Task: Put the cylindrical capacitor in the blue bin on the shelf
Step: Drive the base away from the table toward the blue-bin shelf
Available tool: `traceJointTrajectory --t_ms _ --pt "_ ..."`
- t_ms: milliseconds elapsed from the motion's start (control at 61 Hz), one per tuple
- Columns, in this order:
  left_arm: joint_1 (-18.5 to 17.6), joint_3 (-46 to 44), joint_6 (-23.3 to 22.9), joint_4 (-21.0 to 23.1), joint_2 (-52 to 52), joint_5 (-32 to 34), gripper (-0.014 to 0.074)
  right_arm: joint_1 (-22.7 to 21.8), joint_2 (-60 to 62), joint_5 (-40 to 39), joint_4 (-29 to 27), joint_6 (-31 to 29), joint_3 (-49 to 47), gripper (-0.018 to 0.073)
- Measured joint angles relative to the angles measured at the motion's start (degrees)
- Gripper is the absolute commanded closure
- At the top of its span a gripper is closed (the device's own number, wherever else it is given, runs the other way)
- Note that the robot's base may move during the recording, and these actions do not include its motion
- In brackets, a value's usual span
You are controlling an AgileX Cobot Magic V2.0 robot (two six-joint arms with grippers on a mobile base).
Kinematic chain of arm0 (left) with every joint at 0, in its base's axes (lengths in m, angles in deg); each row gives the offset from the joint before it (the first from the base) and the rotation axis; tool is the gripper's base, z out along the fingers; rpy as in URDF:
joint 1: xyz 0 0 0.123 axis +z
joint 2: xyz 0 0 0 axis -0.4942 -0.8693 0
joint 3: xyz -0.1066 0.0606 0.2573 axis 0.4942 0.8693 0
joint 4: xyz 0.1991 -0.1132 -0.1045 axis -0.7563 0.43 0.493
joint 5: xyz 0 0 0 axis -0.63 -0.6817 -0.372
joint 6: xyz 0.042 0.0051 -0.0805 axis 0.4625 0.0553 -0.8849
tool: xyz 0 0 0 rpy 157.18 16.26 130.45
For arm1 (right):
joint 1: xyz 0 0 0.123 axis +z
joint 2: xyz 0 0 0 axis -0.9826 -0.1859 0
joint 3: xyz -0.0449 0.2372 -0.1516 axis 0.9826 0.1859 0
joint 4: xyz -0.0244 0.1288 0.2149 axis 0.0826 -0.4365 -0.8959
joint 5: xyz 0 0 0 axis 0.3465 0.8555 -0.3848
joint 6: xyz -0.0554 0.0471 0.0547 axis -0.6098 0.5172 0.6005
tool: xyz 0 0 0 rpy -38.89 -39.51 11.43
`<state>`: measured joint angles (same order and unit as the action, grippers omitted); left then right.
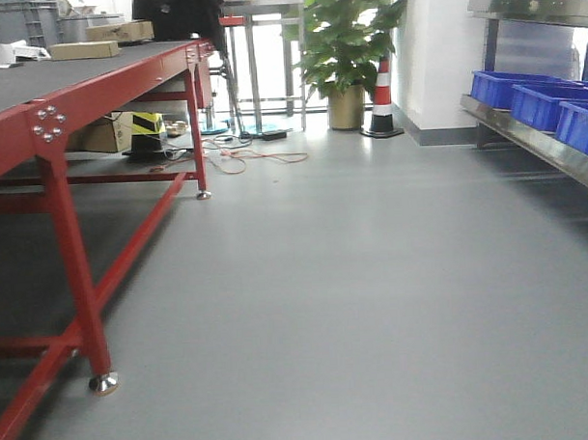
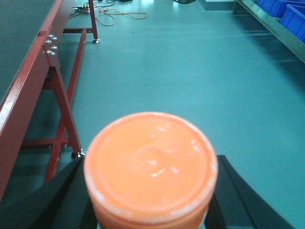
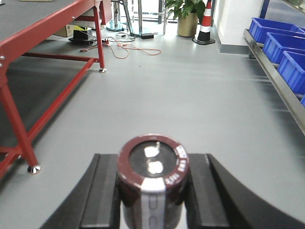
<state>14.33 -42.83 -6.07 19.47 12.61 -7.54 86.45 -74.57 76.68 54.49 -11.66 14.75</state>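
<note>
Cylindrical capacitor (image 3: 153, 183) sits upright at the bottom centre of the right wrist view, clamped between the two black fingers (image 3: 102, 193) of the right gripper (image 3: 153, 195). The fingers press on its left and right sides. Its maroon sleeve carries a pale grey stripe down the front, and two bright terminals show on its top. It is held above the grey floor (image 3: 190, 95), well apart from the shelf (image 3: 279, 90), whose steel rail runs along the right edge with blue bins (image 3: 281, 45) lined up on it. A red-framed table (image 3: 47, 26) with a dark top fills the left side.

In the left wrist view the left gripper (image 2: 151, 205) is closed on an orange cylinder (image 2: 151, 162). Its round top has a whitish, worn rim and is blurred by closeness. The dark fingers touch it on both sides. The table's red frame runs along the left edge, and the bins peek in at the top right corner.

The front-facing view shows neither gripper nor the capacitor. Flat cardboard boxes (image 1: 83, 51) lie on the table's far end. A potted plant (image 1: 345, 35) and a striped traffic cone (image 1: 381, 96) stand at the back, with loose cables (image 1: 258, 158) on the floor beside the table's far leg.
</note>
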Motion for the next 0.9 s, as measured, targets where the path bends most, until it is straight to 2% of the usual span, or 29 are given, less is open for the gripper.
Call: traceJointTrajectory --t_ms 902 --pt "0.0 0.0 0.0 0.0 0.0 0.0 0.0707 0.0 0.0 0.0 0.0 0.0 0.0 0.0721"
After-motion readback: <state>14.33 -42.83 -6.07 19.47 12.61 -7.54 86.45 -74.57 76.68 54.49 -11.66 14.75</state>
